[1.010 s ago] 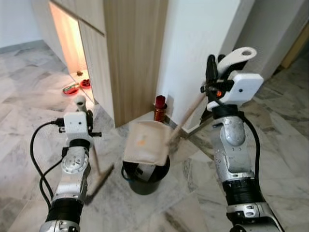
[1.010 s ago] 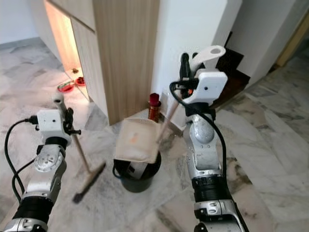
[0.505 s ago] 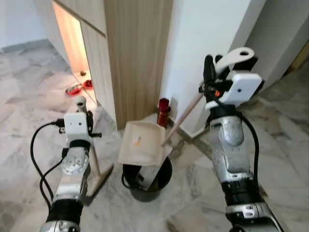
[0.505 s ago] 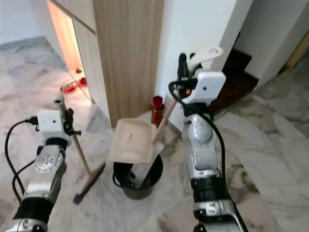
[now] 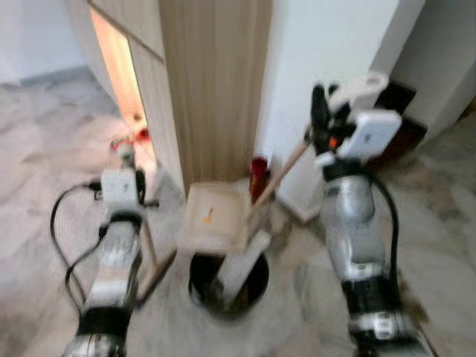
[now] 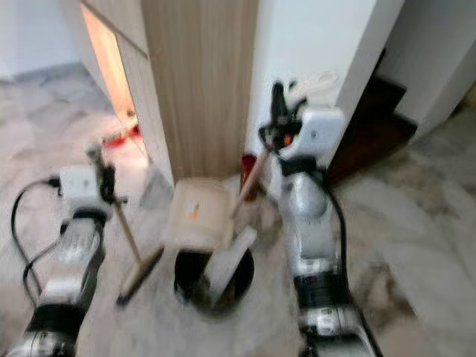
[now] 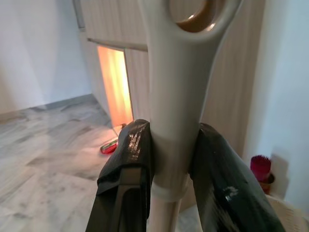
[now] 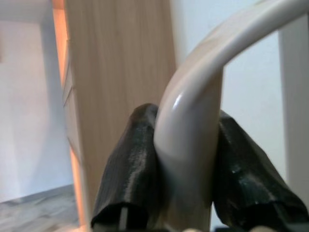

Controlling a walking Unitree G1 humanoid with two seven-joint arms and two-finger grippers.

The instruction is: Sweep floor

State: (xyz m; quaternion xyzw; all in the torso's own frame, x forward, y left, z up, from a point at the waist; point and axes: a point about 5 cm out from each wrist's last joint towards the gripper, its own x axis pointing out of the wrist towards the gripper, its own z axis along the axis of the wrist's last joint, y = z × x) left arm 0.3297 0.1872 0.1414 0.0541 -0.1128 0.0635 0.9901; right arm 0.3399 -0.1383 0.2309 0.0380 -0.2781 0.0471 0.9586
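No writing can be read. The left gripper (image 7: 169, 169) clamps its black fingers (image 7: 126, 164) on the smooth cream broom (image 5: 149, 256), whose head rests on the marble floor (image 5: 44, 201). The right gripper (image 8: 186, 164) grips the curved handle of the beige dustpan (image 5: 214, 219), tilted above a round black bin (image 5: 227, 286).
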